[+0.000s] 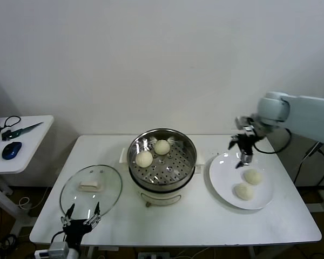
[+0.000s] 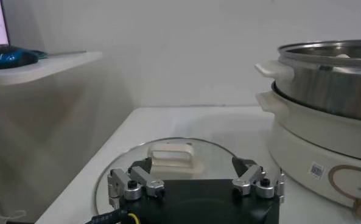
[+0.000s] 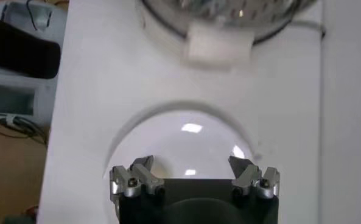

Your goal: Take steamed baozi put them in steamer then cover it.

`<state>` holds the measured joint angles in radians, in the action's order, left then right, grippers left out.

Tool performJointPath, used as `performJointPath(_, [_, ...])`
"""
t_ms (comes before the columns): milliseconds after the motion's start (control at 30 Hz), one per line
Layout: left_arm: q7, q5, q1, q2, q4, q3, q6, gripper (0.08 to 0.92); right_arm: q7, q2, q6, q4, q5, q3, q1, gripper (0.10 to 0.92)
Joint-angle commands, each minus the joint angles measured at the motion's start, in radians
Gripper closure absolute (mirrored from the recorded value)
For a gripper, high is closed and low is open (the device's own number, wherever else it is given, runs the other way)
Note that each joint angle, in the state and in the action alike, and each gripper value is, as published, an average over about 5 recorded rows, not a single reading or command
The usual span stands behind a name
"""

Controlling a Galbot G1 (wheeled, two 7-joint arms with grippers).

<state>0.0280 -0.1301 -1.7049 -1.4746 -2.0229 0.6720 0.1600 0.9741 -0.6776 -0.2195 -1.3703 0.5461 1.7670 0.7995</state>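
Two baozi sit in the steamer, two on the plate. Right gripper hovers over the plate, fingers wide, empty. Left gripper idles by the cover, fingers wide too.

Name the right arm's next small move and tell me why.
Probably lower the open right pincer onto the nearer baozi on the plate, the far one, and close on it. Two baozi already sit in the steamer, two remain on the plate, and this pincer hangs empty above the plate's far edge. The left pincer waits by the cover.
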Motion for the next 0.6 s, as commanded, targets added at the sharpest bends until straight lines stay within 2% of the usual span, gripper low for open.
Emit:
performJointPath(33, [0.000, 0.001, 0.000, 0.000, 0.001, 0.000, 0.001, 0.177, -0.002, 0.196, -0.004, -0.040, -0.179, -0.112, -0.195, 0.203])
performJointPath(600, [0.001, 0.002, -0.011, -0.008, 0.009, 0.003, -0.004, 0.177, -0.084, 0.093, -0.050, 0.095, -0.267, -0.358, -0.506, 0.203])
